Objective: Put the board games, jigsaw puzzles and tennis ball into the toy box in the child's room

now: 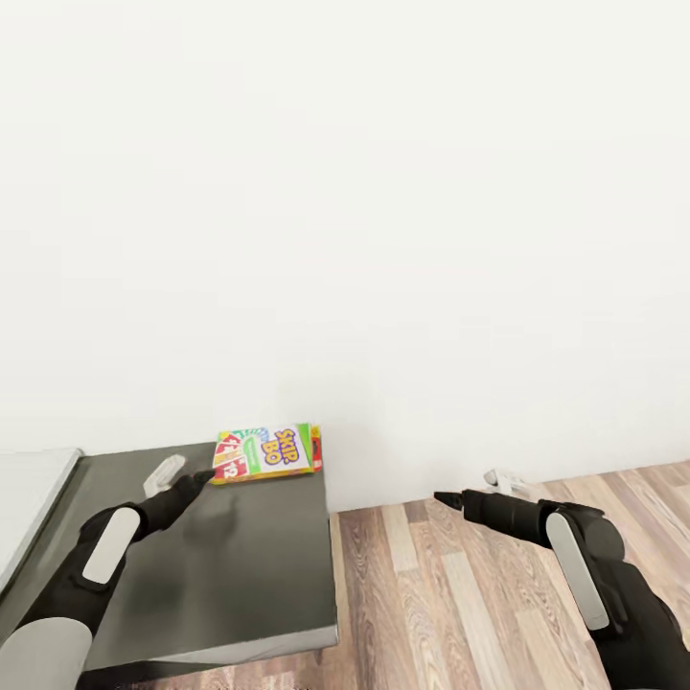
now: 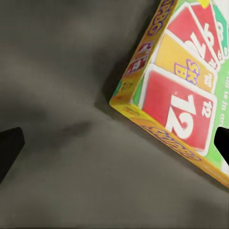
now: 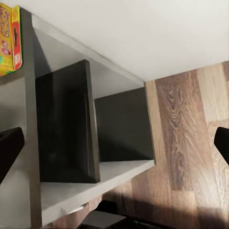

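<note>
One colourful Skip-Bo board game box (image 1: 267, 453) lies flat at the far corner of the dark grey desk (image 1: 240, 575). The left hand (image 1: 196, 479), fingers apart, hovers beside the box; the right hand (image 1: 450, 498), fingers apart, hangs over wooden floor (image 1: 431, 594) beside the desk

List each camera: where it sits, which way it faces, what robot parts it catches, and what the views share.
Head view: on the robot's head, looking forward and down at the dark table, white wall and wood floor; both arms show, left gripper and right gripper.
Left wrist view: near the left gripper, facing the Skip-Bo box on the tabletop; dark fingertips at the edges.
Right wrist view: near the right gripper, facing the table's side and floor; fingertips show.
Shared: all three catch the Skip-Bo box.
</note>
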### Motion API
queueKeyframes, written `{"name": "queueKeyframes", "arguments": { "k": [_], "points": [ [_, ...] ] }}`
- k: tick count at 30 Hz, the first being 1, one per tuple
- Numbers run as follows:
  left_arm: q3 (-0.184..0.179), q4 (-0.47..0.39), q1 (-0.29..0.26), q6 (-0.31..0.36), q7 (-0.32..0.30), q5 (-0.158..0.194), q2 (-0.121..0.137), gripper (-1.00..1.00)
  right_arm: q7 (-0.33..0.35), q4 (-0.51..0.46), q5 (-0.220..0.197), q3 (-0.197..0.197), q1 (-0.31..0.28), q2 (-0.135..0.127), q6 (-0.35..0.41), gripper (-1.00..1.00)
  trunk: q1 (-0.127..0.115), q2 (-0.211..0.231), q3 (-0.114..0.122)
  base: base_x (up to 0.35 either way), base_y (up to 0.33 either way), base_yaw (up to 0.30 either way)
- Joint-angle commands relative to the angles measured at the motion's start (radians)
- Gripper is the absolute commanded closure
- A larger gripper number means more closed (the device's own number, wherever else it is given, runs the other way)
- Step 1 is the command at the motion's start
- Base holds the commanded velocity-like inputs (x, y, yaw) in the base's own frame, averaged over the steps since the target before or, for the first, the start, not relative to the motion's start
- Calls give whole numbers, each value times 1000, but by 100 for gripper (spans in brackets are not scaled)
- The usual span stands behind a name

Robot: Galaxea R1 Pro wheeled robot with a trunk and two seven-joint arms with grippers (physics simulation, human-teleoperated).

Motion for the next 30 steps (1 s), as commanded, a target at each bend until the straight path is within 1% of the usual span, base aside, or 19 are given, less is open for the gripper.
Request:
{"name": "queueKeyframes", "arguments": {
  "k": [1,5,11,21,30],
  "points": [
    [1,-1,-1,6,3,8,0,-100,10,-1,9,4,-1,0,4,-100,1,-2,-2,0,0,282],
    [1,-1,-1,6,0,8,-1,-100,10,-1,9,16,-1,0,4,-100,1,-2,-2,0,0,284],
    [0,-1,-1,6,-1,8,0,-100,10,-1,9,22,-1,0,4,-100,1,-2,-2,0,0,269],
    [0,-1,-1,6,-1,9,-1,-100,10,-1,9,24,-1,0,4,-100,1,-2,-6,0,0,235],
    [-1,-1,-1,6,-1,9,-1,-100,10,-1,9,25,-1,0,4,-100,1,-2,-7,0,0,103]
  ]
}}
